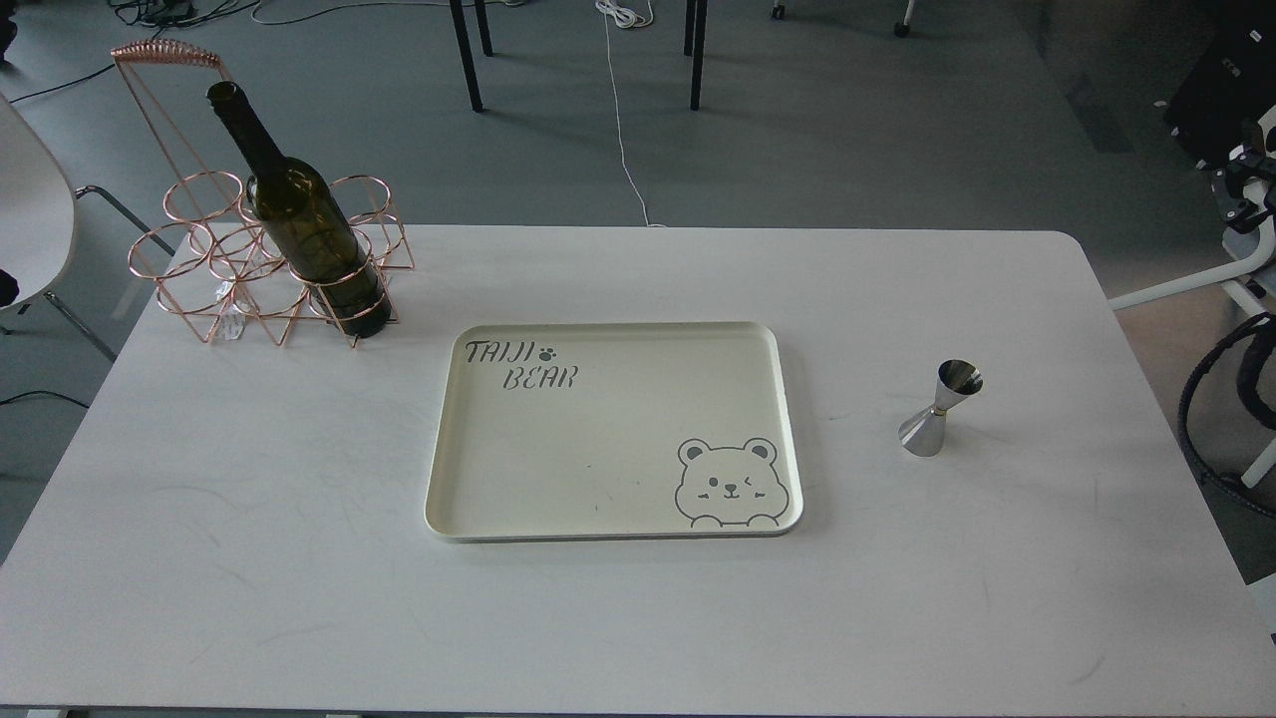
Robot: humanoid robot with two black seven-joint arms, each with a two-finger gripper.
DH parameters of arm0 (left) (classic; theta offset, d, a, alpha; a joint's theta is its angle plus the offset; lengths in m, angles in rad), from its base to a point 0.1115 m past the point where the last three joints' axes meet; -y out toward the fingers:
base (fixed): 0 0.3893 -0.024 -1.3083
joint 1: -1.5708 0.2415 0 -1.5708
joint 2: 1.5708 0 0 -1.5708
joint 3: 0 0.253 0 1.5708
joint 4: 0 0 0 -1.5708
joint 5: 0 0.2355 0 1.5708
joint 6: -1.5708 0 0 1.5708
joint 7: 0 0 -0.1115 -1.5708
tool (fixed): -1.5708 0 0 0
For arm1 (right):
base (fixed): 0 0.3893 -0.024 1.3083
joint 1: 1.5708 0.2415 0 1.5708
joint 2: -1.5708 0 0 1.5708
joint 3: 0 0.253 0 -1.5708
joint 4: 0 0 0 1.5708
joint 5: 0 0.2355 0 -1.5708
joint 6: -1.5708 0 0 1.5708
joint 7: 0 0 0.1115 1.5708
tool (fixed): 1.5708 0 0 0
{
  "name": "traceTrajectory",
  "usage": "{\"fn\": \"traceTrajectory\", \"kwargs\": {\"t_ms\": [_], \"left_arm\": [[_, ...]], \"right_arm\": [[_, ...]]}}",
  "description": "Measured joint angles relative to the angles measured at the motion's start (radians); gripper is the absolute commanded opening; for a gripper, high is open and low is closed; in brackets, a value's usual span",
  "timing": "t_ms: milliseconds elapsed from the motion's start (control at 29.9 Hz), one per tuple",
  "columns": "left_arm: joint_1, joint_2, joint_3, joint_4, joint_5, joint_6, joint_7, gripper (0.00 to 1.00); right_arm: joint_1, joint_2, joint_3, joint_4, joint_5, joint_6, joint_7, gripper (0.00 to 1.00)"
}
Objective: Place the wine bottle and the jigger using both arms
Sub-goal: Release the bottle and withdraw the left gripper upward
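The dark olive-green wine bottle (304, 224) stands upright in the front right ring of a copper wire rack (214, 254) at the table's back left. The silver jigger (940, 409) stands upright on the white table (638, 618), to the right of the tray. A cream tray (608, 519) printed with a bear and "TAIJI BEAR" lies in the middle, with nothing on it. Neither gripper is in view. Only a black mechanical part and black cables of the right arm (1221, 419) show at the right edge.
The rack's tall copper handle (164, 50) rises behind the bottle. A white chair (30, 219) stands off the table's left edge. Chair legs and cables lie on the grey floor behind the table.
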Motion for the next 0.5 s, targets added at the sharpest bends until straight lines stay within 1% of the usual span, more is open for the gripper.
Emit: {"fn": "traceTrajectory", "kwargs": {"t_ms": [100,200,267,401,501], "left_arm": [[0.012,-0.006,0.0,0.034,-0.139,-0.045,0.0,0.98],[0.03,-0.016,0.0,0.068,-0.343,-0.087,0.0,0.98],[0.052,-0.02,0.0,0.087,-0.478,-0.135,0.0,0.98],[0.09,-0.028,0.0,0.104,-0.653,-0.234,0.0,0.99],[0.12,-0.046,-0.001,0.118,-0.762,-0.287,0.0,0.99]], "right_arm": [[0.006,0.0,0.001,0.001,0.0,0.0,0.0,0.99],[0.007,0.0,-0.002,0.0,0.0,0.0,0.0,0.99],[0.007,0.0,-0.002,0.0,0.001,0.0,0.0,0.99],[-0.004,0.001,0.004,0.003,0.009,0.0,-0.002,0.99],[-0.007,0.003,0.007,0.0,0.018,0.0,-0.034,0.99]]}}
